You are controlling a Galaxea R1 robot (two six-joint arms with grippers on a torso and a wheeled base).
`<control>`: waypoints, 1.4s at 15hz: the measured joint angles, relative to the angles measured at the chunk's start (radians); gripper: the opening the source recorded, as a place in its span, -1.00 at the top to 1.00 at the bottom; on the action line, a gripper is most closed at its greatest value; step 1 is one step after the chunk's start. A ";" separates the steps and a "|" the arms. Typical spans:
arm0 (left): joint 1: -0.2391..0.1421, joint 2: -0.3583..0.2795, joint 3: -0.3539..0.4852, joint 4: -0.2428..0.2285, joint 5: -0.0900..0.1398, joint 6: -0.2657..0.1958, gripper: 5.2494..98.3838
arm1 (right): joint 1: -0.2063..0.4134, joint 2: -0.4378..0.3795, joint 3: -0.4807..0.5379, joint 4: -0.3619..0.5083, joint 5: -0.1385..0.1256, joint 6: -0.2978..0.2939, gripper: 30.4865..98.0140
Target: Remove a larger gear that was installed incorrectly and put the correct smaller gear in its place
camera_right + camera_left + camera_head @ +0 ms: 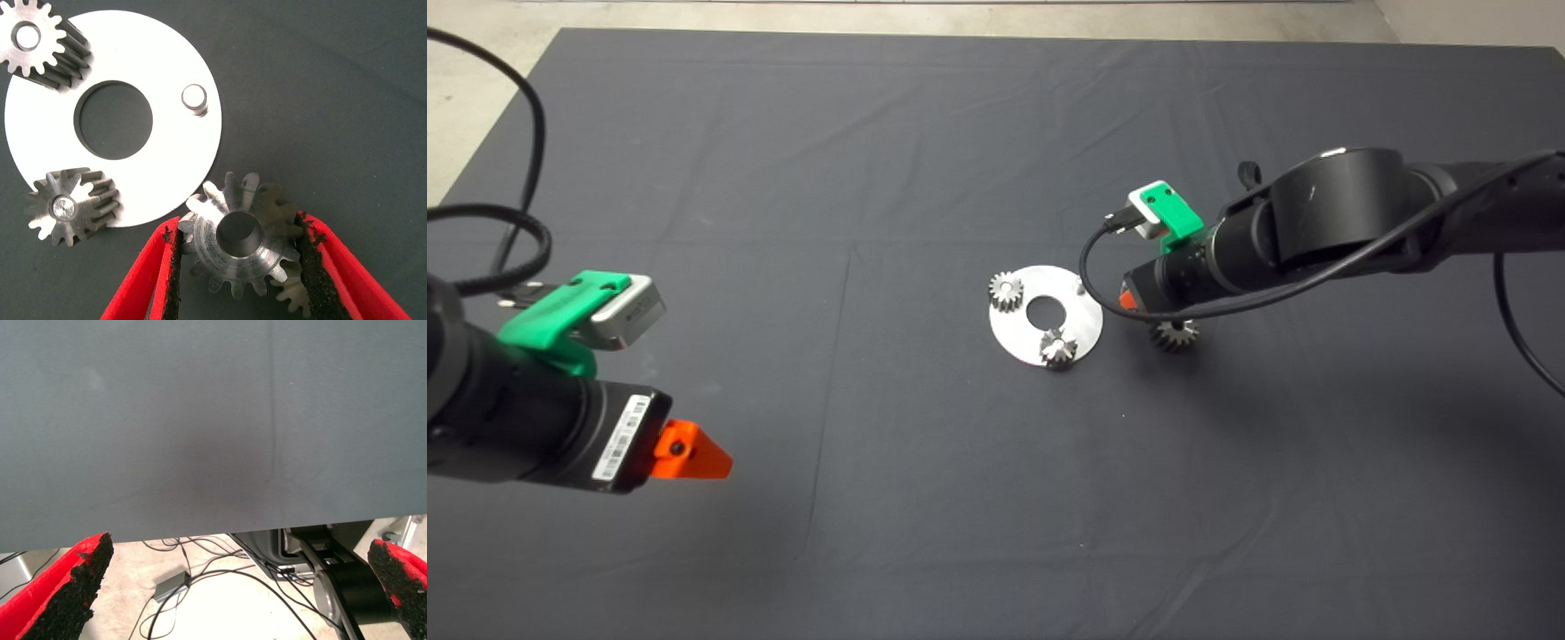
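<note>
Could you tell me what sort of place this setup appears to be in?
Probably a robotics lab bench: a dark mat laid over a table on bare concrete floor, loose cables trailing underneath, and a steel disc with gears as a practice assembly piece.

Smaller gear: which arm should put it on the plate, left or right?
Right. The right gripper grips the smaller steel gear, just off the round silver plate. The left gripper hangs open far away near the dark mat's left edge, holding nothing.
</note>
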 measured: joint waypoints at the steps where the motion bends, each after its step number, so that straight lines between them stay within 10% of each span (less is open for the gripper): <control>1: 0.000 0.000 0.000 0.000 0.000 0.000 -0.99 | -0.006 0.001 0.000 -0.009 0.002 0.004 0.71; 7: 0.000 0.000 0.000 -0.003 -0.001 0.000 -0.99 | -0.011 0.010 -0.016 -0.046 -0.002 0.100 0.71; 21: 0.000 0.004 0.000 -0.004 0.000 -0.001 -0.99 | -0.039 0.097 -0.109 -0.092 0.003 0.108 0.72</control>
